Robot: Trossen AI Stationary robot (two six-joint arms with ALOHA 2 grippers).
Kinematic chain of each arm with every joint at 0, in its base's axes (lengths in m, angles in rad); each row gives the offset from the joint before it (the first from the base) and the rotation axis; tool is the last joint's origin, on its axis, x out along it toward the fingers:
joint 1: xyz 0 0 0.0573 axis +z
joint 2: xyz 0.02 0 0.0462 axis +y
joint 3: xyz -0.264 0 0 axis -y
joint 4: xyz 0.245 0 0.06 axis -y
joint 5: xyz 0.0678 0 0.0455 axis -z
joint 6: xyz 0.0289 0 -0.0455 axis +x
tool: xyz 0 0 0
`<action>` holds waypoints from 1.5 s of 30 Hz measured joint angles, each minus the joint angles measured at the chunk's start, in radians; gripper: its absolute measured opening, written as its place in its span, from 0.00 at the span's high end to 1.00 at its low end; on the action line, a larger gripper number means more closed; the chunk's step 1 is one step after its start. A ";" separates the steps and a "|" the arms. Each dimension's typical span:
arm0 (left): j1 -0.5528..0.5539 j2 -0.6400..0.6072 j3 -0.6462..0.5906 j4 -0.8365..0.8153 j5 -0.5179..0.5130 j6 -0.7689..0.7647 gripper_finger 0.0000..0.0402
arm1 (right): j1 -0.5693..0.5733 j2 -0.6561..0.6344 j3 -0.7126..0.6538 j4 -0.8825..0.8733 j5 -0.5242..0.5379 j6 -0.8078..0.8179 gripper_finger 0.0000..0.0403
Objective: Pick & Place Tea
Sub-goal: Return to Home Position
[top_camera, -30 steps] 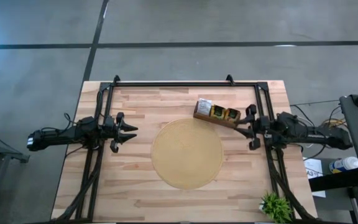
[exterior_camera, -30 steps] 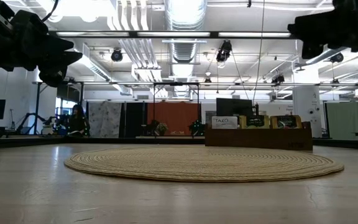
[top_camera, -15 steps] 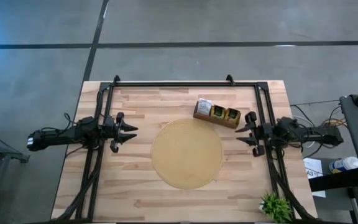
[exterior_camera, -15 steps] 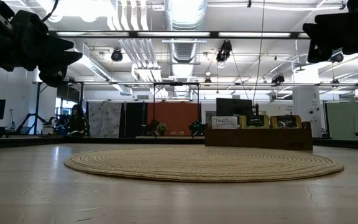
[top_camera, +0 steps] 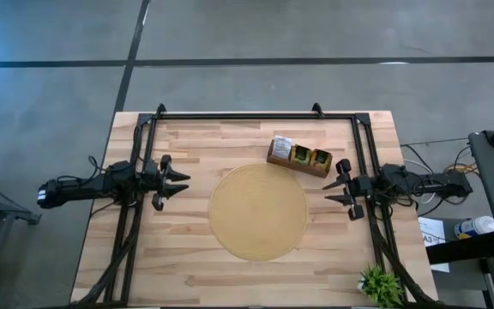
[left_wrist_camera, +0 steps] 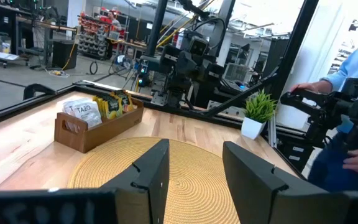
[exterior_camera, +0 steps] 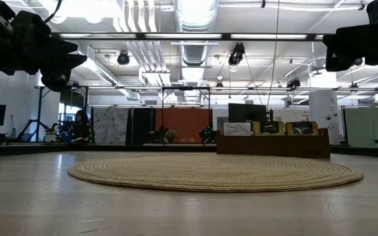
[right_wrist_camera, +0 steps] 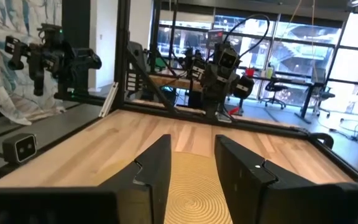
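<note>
Filling wooden box (left_wrist_camera: 97, 132): tea (left_wrist_camera: 107, 104), apparently upright.

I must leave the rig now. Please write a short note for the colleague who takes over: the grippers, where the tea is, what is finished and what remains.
Left gripper: open, empty, over the table's left side, beside the round mat.
Right gripper: open, empty, off the mat's right side, close to the wooden box.
Tea: a white sachet and yellow sachets stand in the box, which lies just beyond the mat's far right edge.
Done: no sachet shows loose on the mat or the table.
Left: probably only parking both arms; check the box sections yourself.
</note>
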 joint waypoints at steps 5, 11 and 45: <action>0.000 0.000 0.000 0.000 0.000 0.000 0.64 | 0.000 0.004 0.000 0.000 0.000 -0.002 0.68; 0.000 0.000 0.000 0.000 0.000 0.000 0.64 | 0.000 0.016 0.000 0.001 0.001 -0.002 0.67; 0.000 0.000 0.000 0.000 0.000 0.000 0.64 | 0.000 0.016 0.000 0.001 0.001 -0.002 0.70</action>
